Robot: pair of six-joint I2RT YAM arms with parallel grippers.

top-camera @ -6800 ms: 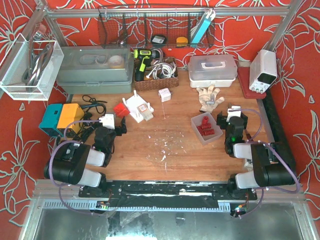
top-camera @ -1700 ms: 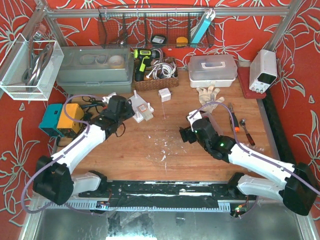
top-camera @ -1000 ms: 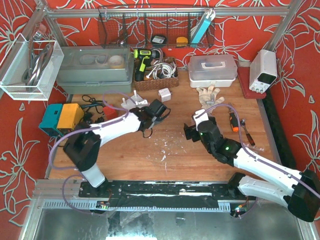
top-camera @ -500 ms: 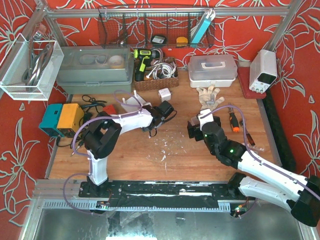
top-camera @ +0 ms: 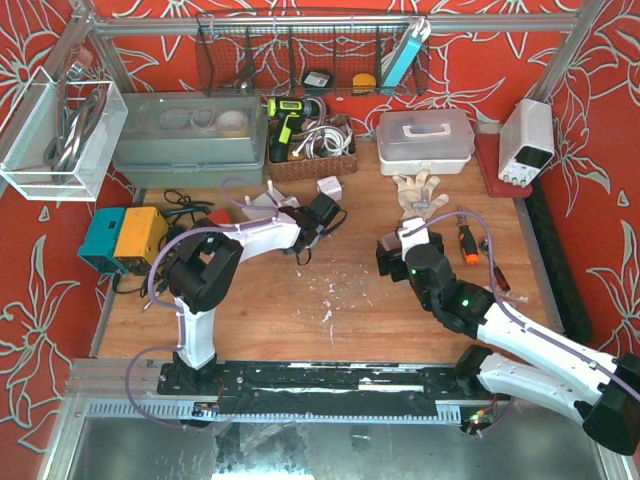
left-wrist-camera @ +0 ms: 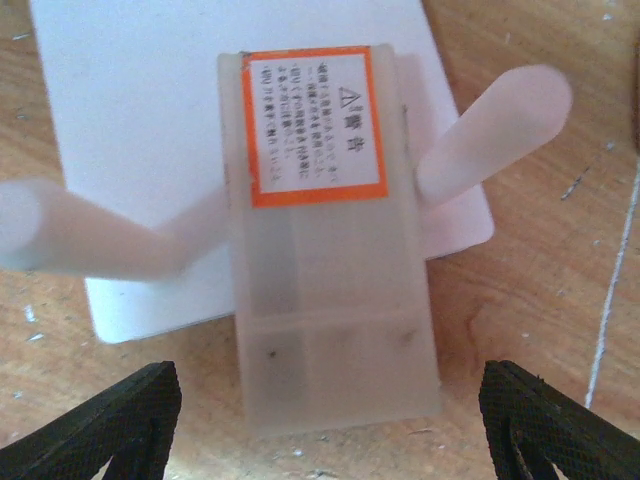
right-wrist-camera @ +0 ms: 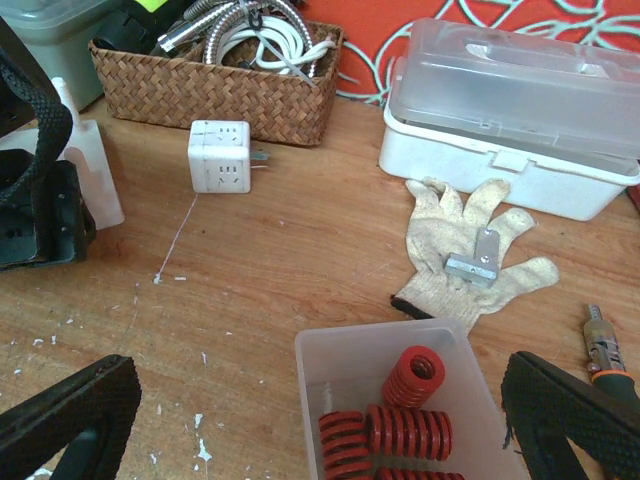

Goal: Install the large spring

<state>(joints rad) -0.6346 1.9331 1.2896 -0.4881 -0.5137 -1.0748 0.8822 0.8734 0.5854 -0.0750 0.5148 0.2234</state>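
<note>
Springs (right-wrist-camera: 410, 430): all in tray (right-wrist-camera: 380, 332), none fitted to fixture (left-wrist-camera: 330, 260). Your left pincer (left-wrist-camera: 330, 428), right pincer (right-wrist-camera: 320, 415): both apart, empty. Pick and install yet to do.

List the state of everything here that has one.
left gripper: open, over the white fixture, holding nothing
right gripper: open, empty, over the spring bin
white fixture: on the table, no spring fitted
spring bin: uncovered, red springs inside
white storage box: lid shut
</note>
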